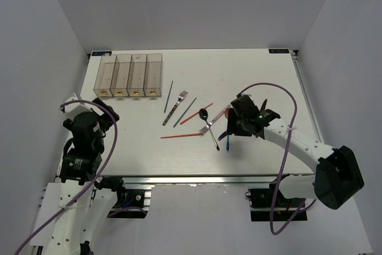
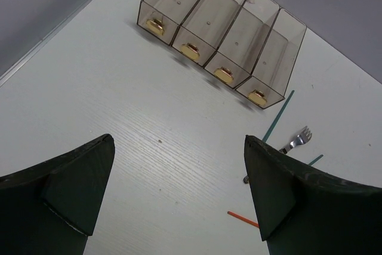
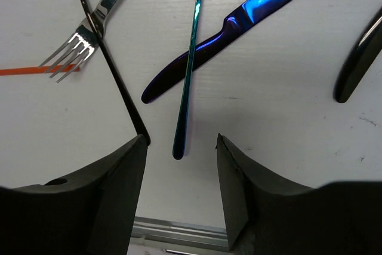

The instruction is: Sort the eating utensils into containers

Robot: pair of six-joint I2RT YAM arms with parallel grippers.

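Four joined clear containers (image 1: 129, 75) stand at the far left, also in the left wrist view (image 2: 224, 34). Utensils lie mid-table: a silver fork (image 1: 176, 107), green chopsticks (image 1: 169, 96), red chopsticks (image 1: 181, 135), a black spoon (image 1: 208, 124). In the right wrist view a dark blue knife (image 3: 239, 22) crosses a thin blue-green utensil (image 3: 187, 88), beside a fork (image 3: 77, 49) and a black handle (image 3: 122, 97). My right gripper (image 3: 181, 144) is open just above them, near the blue-green handle's end. My left gripper (image 2: 179, 189) is open and empty over bare table, near the left edge.
The table's near edge rail (image 3: 179, 231) runs nearer to me than my right gripper. A black utensil handle (image 3: 358, 64) lies at the right of the right wrist view. A purple cable (image 1: 280, 97) loops above the right arm.
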